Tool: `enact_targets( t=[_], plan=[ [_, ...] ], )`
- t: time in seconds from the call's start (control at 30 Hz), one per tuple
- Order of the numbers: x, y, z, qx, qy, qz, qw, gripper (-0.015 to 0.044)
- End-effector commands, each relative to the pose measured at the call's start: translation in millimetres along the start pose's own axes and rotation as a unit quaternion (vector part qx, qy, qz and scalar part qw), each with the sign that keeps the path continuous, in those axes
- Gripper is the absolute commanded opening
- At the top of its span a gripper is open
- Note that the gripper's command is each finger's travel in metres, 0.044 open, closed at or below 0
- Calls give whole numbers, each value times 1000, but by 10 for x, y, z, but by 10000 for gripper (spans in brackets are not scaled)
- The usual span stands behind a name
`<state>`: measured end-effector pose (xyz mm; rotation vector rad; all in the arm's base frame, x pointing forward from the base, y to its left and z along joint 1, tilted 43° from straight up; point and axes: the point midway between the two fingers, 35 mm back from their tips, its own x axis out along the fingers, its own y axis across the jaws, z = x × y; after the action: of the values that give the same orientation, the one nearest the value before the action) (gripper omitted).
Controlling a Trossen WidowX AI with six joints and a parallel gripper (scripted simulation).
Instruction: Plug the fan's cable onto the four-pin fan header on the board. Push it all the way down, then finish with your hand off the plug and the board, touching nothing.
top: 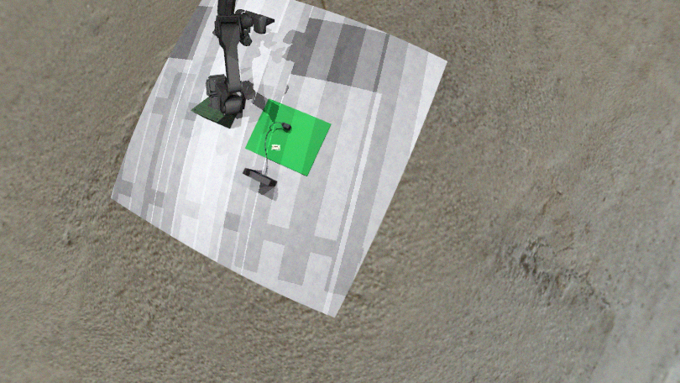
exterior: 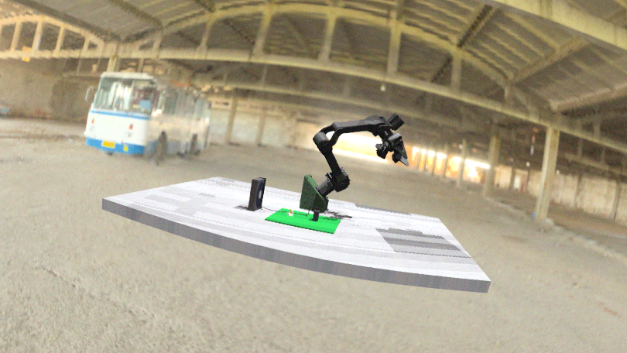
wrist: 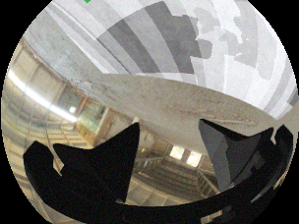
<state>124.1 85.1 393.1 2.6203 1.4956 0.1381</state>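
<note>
The green board [top: 304,149] [exterior: 324,227] lies on the table. The small cream header [top: 275,147] [exterior: 290,213] stands on it, toward the fan side, with no plug visible on it. The black fan [top: 258,176] [exterior: 256,193] stands upright beside the board. Its thin cable [top: 265,148] runs over the board to a small black upright piece [top: 285,127] [exterior: 316,215], apart from the header; the plug's details are too small to tell. My gripper [exterior: 404,162] [wrist: 170,125] is open and empty, high above the table and well away from the board, cable and header.
The arm's dark green mount [top: 203,112] [exterior: 308,193] stands beside the board. The light patterned table [top: 304,209] [exterior: 210,223] ends at a raised edge above the floor. In the wrist view only a corner of the green board [wrist: 88,1] shows at the top.
</note>
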Motion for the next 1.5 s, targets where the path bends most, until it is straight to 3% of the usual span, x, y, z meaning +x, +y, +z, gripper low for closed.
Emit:
enact_targets(
  t=[0.0, 0.13, 0.37, 0.77, 1.07, 1.27, 1.47],
  plan=[
    [0, 0, 0, 0, 0, 0, 1000, 331],
    [-17, -70, -46, -65, -7, 9, 998, 436],
    [94, -392, -103, -347, -84, 28, 933, 440],
    [573, -475, 244, -586, -257, -9, 768, 440],
    [879, -310, 611, -679, -356, -119, 632, 440],
    [1077, 58, 1056, -699, -418, -251, 524, 440],
    [1094, 519, 1556, -676, -422, -394, 457, 440]
  ],
)
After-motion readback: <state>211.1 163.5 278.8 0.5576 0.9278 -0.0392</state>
